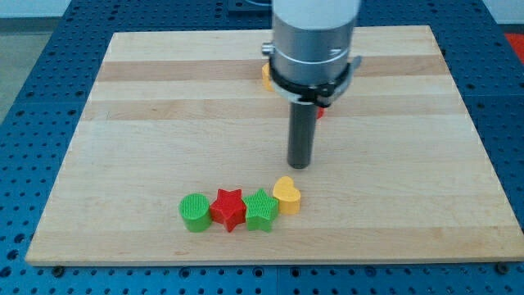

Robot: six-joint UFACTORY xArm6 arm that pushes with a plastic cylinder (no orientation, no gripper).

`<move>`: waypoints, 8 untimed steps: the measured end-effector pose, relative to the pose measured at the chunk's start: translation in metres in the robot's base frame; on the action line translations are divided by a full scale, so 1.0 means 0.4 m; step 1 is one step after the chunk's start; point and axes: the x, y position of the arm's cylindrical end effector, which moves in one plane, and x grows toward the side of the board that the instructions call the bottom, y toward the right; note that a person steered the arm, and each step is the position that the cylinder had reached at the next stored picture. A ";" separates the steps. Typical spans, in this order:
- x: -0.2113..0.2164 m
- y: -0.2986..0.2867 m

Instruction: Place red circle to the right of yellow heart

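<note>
Camera view: wooden board [164, 98] on blue pegboard table [33, 123]. Row near board's bottom edge, left of centre: green cylinder [195, 212], red star [229, 209], green star [260, 210], yellow heart [286, 195], each touching next. My tip [300, 165] just behind heart, apart from it. No jaws on rod; nothing grasped. Red circle [321, 110] mostly hidden behind arm housing near board's top edge, only sliver visible. Yellow block [266, 76] beside it, shape unclear.

Board [409, 205] right of yellow heart [287, 196] open; green star [260, 211] blocks left.
</note>
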 end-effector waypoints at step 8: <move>-0.222 -0.033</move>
